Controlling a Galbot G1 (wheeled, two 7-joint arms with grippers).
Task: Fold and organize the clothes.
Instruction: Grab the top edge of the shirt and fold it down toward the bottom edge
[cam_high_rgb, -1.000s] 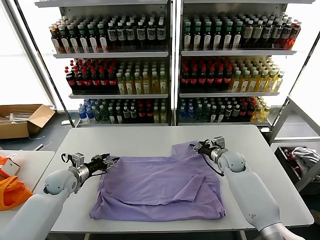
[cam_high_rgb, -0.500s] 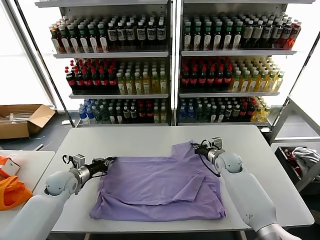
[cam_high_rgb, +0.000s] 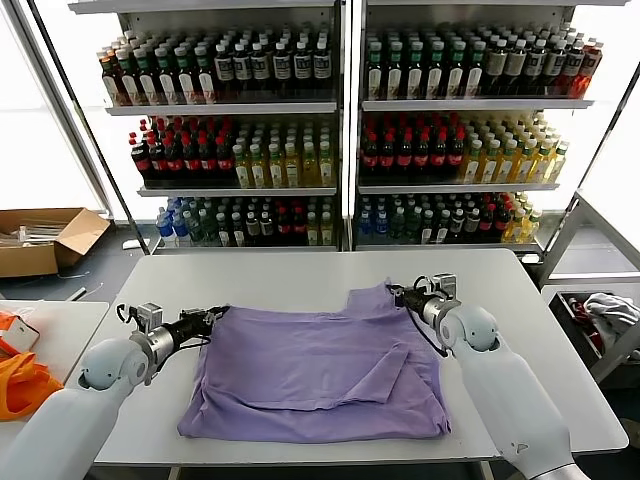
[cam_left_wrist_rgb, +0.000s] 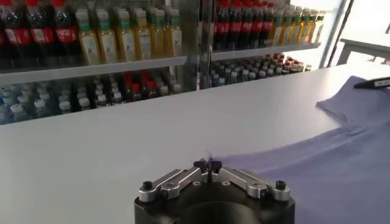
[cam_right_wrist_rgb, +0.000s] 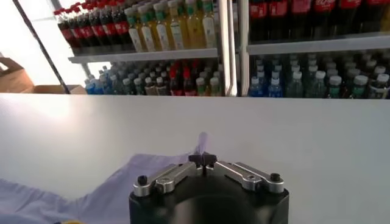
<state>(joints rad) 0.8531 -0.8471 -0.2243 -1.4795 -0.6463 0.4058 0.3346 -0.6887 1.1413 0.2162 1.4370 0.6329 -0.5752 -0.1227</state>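
The lavender T-shirt (cam_high_rgb: 315, 375) is lying mostly flat on the white table (cam_high_rgb: 300, 275). The left gripper (cam_high_rgb: 213, 316) is clenched on its far left corner, arm stretched low over the table. The right gripper (cam_high_rgb: 397, 293) is pinching the far right corner, forearm angled in from the robot's side.

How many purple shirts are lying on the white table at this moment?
1 purple shirt is visible, spread across the white table, its far corners pinched by the left gripper and right gripper.
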